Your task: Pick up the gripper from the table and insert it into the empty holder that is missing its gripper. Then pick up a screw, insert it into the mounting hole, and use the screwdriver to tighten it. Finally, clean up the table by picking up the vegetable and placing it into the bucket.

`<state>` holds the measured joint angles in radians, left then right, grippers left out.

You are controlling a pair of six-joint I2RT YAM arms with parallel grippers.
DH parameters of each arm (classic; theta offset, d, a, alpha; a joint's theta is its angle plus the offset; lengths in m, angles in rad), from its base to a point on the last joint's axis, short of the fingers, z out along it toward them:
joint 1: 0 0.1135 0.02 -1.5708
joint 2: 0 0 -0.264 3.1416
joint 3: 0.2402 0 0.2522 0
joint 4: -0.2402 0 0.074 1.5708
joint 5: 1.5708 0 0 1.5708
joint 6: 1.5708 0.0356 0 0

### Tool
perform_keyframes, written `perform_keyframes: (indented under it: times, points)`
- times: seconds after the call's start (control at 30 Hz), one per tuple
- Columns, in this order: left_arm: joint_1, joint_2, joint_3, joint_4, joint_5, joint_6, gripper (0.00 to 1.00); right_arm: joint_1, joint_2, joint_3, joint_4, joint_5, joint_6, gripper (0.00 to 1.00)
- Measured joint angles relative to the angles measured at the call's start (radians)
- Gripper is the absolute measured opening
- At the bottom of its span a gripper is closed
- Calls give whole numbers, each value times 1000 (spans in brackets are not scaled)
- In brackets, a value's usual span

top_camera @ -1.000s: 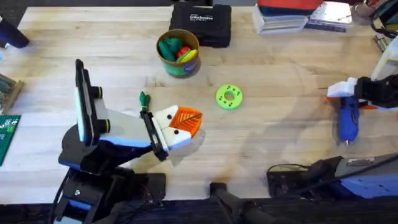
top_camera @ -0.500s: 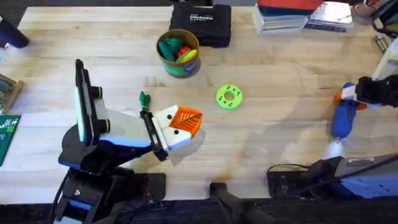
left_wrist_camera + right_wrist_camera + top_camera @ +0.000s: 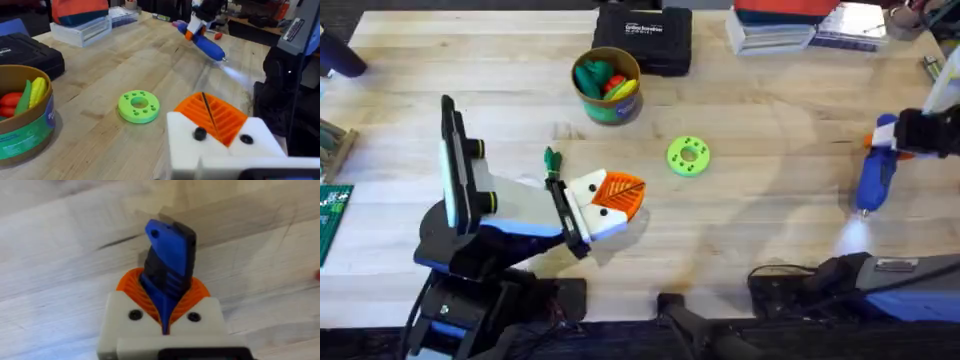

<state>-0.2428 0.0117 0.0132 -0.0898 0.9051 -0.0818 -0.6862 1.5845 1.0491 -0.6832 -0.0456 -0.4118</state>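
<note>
The right claw (image 3: 167, 311) is clenched around the blue screwdriver (image 3: 875, 176). It holds the tool near the right edge of the worktop (image 3: 760, 120), with the thin metal tip pointing down at the wood. A small bright spot of light shines on the boards just under the tip.

The left claw (image 3: 618, 198) rests low on the worktop, and its orange pads are pressed together with nothing between them. A small dark-green vegetable (image 3: 552, 158) lies just beside this arm.

Farther out sits a bright green disc with holes (image 3: 688, 156). Behind it stands the bucket (image 3: 606, 85), with toy food inside. A black case (image 3: 642, 38) lies just behind the bucket. Stacked boxes (image 3: 790, 25) sit at the far right corner of the light wood planks.
</note>
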Motion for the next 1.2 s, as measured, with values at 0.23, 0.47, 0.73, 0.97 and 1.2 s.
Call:
perform_keyframes:
  times: [0.23, 0.47, 0.73, 0.97, 1.2]
  points:
    - [0, 0, 0, 0, 0, 0, 7, 72, -234, 15, 19, -11, 80, 29]
    - [0, 0, 0, 0, 0, 0, 7, 120, -415, 12, 61, -91, 188, 29]
    - [0, 0, 0, 0, 0, 0, 7, 281, -665, -136, 201, -116, 305, 29]
    - [0, 0, 0, 0, 0, 0, 7, 533, -884, -325, 413, -184, 397, 29]
    - [0, 0, 0, 0, 0, 0, 7, 832, -932, -352, 589, -220, 498, 29]
